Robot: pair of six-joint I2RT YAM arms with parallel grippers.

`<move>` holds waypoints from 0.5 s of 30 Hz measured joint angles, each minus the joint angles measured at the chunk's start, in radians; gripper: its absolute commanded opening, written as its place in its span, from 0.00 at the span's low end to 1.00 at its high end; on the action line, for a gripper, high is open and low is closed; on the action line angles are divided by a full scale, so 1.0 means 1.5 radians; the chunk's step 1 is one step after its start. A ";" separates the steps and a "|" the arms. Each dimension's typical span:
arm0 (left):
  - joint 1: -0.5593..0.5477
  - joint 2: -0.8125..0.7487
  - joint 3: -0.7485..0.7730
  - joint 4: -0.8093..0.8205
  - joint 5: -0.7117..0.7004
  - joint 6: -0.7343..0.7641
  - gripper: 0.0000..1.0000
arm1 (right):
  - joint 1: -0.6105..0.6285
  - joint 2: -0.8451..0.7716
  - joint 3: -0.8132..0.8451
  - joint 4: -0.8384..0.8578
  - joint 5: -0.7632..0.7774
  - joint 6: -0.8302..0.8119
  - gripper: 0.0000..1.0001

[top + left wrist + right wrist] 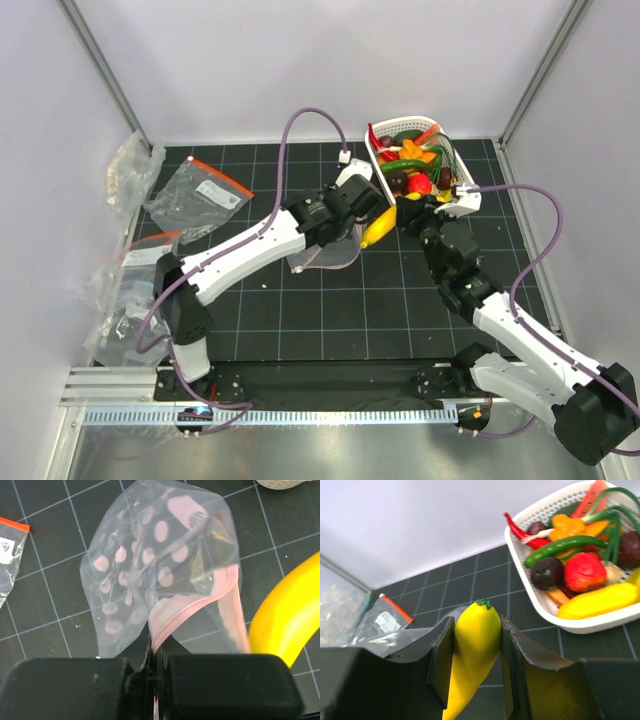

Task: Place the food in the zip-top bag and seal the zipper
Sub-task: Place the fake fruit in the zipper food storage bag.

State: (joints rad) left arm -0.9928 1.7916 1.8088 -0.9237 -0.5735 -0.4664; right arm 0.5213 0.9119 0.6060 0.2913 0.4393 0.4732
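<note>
My left gripper [156, 652] is shut on the pale pink zipper [200, 605] of the clear zip-top bag [150, 565], which has pale dots and hangs over the mat; the bag shows in the top view [325, 255] too. My right gripper [477, 630] is shut on a glossy yellow toy banana [475, 640] with a green stem tip, held just right of the bag [380, 226]. Its yellow side shows in the left wrist view [287, 620]. The rest of the food [570, 555] lies in the white basket [590, 622] at the back right.
Clear bags with orange-red strips and white labels lie at the left [200, 195], one showing in the left wrist view [10, 545]. More crumpled clear bags [125, 285] are piled along the left wall. The white basket [462, 200] stands close behind my right gripper.
</note>
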 measured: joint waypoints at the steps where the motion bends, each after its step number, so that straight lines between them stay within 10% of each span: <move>1: 0.000 0.010 0.009 -0.003 0.002 0.002 0.00 | 0.005 -0.001 -0.001 0.010 -0.009 -0.004 0.12; 15: 0.026 0.027 -0.025 -0.006 0.034 0.005 0.00 | 0.028 -0.121 -0.033 0.054 -0.054 -0.050 0.11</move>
State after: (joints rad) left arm -0.9539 1.8328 1.7714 -0.9321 -0.5220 -0.4583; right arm 0.5636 0.7311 0.5564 0.3729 0.3576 0.3988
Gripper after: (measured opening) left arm 0.011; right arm 0.432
